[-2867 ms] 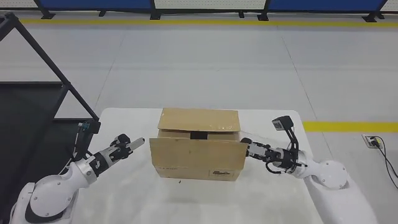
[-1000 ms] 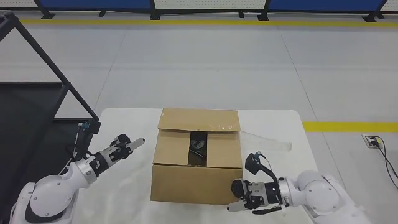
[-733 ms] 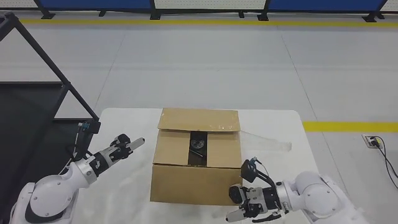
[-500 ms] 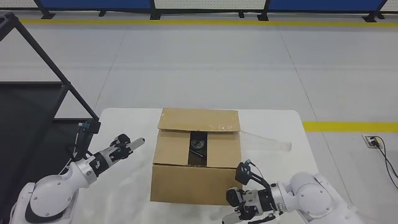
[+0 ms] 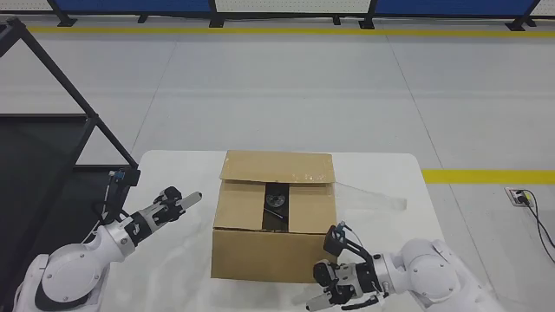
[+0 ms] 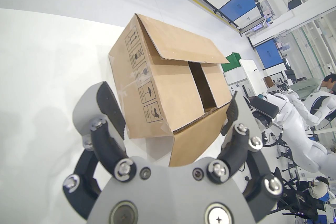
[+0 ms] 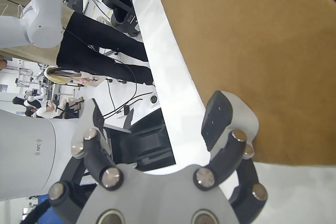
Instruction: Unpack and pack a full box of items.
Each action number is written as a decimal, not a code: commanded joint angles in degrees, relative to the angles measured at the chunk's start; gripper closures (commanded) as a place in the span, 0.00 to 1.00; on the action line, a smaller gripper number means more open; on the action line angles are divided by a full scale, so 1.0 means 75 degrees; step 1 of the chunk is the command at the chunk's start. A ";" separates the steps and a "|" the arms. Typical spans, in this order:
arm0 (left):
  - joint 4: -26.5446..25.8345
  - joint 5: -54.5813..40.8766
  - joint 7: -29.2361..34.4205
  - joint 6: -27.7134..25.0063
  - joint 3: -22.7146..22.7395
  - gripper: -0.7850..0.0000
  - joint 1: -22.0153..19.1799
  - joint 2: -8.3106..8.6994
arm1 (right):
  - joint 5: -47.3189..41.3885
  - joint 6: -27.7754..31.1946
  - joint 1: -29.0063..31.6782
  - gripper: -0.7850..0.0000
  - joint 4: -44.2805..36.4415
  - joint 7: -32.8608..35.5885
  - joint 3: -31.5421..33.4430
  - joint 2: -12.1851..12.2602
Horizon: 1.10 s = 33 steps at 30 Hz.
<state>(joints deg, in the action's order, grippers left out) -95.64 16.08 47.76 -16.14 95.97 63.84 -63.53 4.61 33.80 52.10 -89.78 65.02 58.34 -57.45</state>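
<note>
1. Box (image 5: 273, 256) is sitting in the middle of the desk (image 5: 178, 256). Its far flap (image 5: 277, 166) is leaning back, and two inner flaps are lying across the top. A gap (image 5: 276, 204) is running between them, and dark items are showing through it.
2. You are dealing with stiff corrugated card, by the look of it. Packed full, it is probably weighing enough to resist sliding, while the flaps are likely bending easily at their creases.
3. You are best taking hold at an inner flap's free edge along the gap, not at a wall. A pinch there is looking cleanest.
4. The right jaws are standing wide and empty, low at the box's near right corner, just beside its near side.
5. The left jaws are also gaping wide and empty. They are hovering left of the box, apart from it and pointing toward it.
6. The near flap (image 6: 194, 141) is hanging outward over the near side, so it may be crowding the right jaws. A clear strip (image 5: 373, 195) is lying on the desk right of the box. A black rack (image 5: 52, 139) is standing beyond the desk's left edge.
</note>
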 commanded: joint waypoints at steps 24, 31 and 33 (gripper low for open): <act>0.0000 0.0000 0.0000 0.0000 0.0000 0.00 0.0000 0.0000 | -0.2493 -0.1168 0.0026 0.00 -0.0593 -0.1672 0.1419 0.0194; 0.0000 0.0000 0.0000 0.0000 0.0000 0.00 0.0000 0.0000 | -0.2493 -0.1168 0.0026 0.00 -0.0593 -0.1672 0.1419 0.0194; -0.0062 -0.0022 -0.0126 0.0020 -0.0040 0.00 0.0014 0.0001 | -0.2887 -0.1546 0.0058 0.00 -0.0537 -0.1910 0.1357 0.0159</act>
<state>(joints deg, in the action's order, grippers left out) -95.84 16.00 47.41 -16.11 95.86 63.90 -63.53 -14.72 24.42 52.50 -94.13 51.95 68.74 -56.11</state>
